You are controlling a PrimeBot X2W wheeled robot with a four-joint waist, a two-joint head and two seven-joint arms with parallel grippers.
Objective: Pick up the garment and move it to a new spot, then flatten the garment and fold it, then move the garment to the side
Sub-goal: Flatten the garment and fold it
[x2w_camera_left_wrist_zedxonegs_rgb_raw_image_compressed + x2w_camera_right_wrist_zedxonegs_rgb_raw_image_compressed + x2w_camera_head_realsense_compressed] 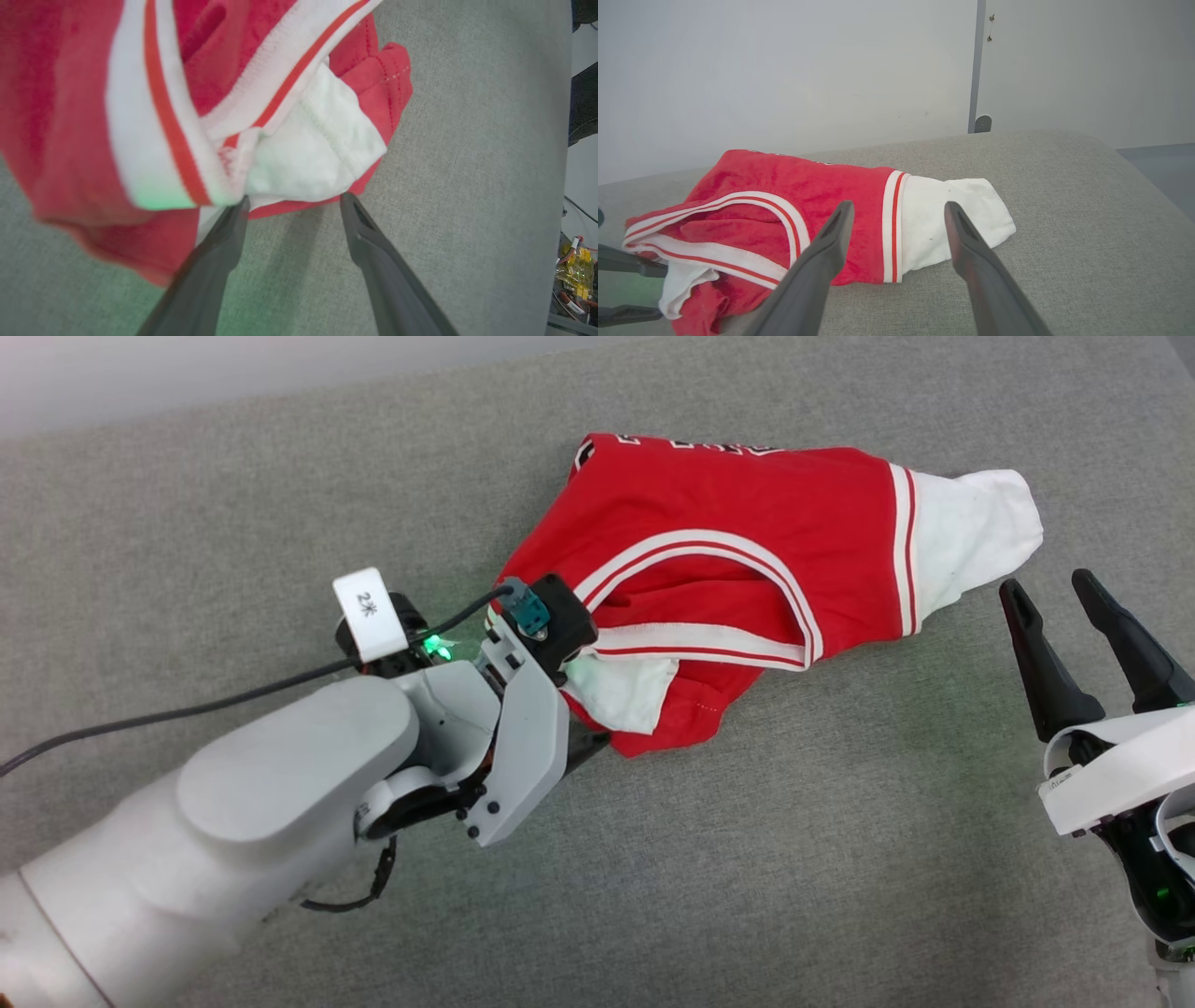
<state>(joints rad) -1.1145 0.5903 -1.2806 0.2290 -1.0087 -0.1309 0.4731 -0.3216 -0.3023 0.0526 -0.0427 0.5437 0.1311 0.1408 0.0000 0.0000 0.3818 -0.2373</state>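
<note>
- Left arm (280, 803) reaches forward, low over the grey surface (747, 859); left gripper (293, 201) sits at the shirt's near edge, jaws spread, tips against a white fold, nothing clasped.
- Shirt (728, 523) lies crumpled mid-surface.
- Right gripper (1046, 583) points up just beside the white sleeve (971, 537), jaws parted, empty, not touching.
</note>
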